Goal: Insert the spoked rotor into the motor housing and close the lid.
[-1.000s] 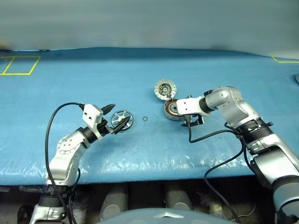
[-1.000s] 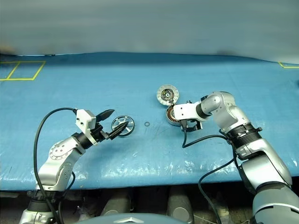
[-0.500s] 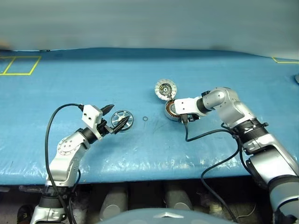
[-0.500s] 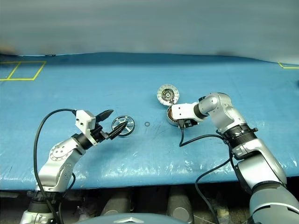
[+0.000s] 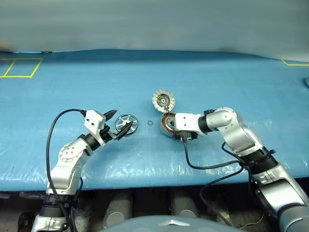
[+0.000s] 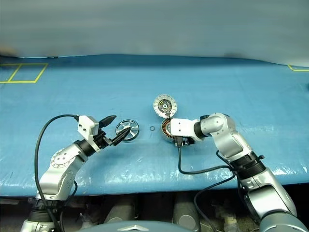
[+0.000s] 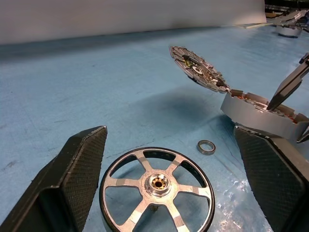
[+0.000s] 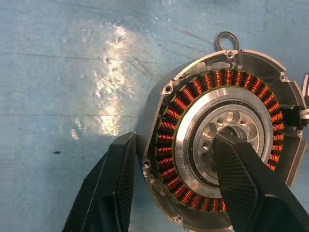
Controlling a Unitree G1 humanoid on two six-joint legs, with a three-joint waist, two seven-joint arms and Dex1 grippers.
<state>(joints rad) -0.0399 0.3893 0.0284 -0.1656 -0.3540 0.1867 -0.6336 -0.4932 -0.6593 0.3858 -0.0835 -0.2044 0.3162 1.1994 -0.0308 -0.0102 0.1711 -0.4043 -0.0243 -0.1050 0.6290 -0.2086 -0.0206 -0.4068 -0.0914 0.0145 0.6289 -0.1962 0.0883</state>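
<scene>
1. Since a second earlier, the right gripper (image 8: 174, 186) had drawn nearer along the blue plastic-covered table (image 5: 231, 82), bringing the motor housing (image 5: 170, 125), a round shallow silver-rimmed disc with a ring of copper-brown windings, with it. The lid (image 5: 162, 100), a flat pale silver disc with fine radial marks and a dark centre, had shifted the same way.
2. The left gripper (image 5: 119, 121) had kept its place, its two black fingers spread wide.
3. The right gripper's fingers had narrowed onto the housing: in the right wrist view one finger (image 8: 116, 179) sat outside the rim and the other (image 8: 246, 183) inside the silver-grey centre, clamping the wall with its windings between them.
4. Counted: one housing, one lid, one spoked rotor (image 7: 157, 188), and one small loose metal ring (image 7: 206, 146).
5. The spoked rotor, a shiny silver wheel with thin spokes and a dark hub, lay flat on the table between the left gripper's open fingers (image 7: 72, 183), apparently untouched by either, though the nearer edge was cut off from view.
6. The small ring lay on the table just beyond the rotor from the left gripper, between rotor and housing.
7. The housing's interior held its windings and the right gripper's inner finger.
8. The lid stood tilted open, raised at the housing's edge away from the right gripper; it seemed joined there.
</scene>
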